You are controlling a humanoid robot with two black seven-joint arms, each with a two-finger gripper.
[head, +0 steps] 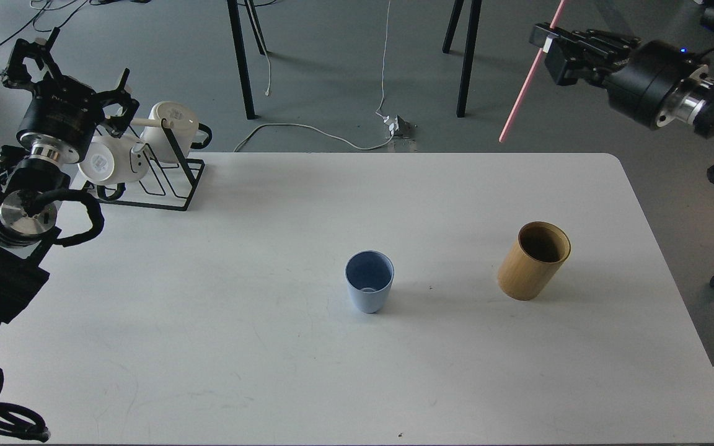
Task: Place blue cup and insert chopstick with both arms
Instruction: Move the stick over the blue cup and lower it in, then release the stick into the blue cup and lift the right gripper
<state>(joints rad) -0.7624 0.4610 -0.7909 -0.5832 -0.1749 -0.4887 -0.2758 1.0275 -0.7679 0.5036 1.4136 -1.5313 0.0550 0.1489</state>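
The blue cup point(369, 289) stands upright near the middle of the white table point(270, 371), empty. My right gripper point(549, 42) is high at the upper right, shut on the pink chopstick point(521, 93), which hangs slanted down to the left, well above the table and clear of the tan bamboo cylinder point(533, 261). My left gripper point(66, 62) is at the far left above the mug rack, its claw fingers spread open and empty, far from the cup.
A black wire mug rack point(158, 179) with two white mugs point(174, 121) and a pale wooden rod stands at the table's back left corner. The bamboo cylinder stands right of the cup. Chair legs and cables lie on the floor beyond the table.
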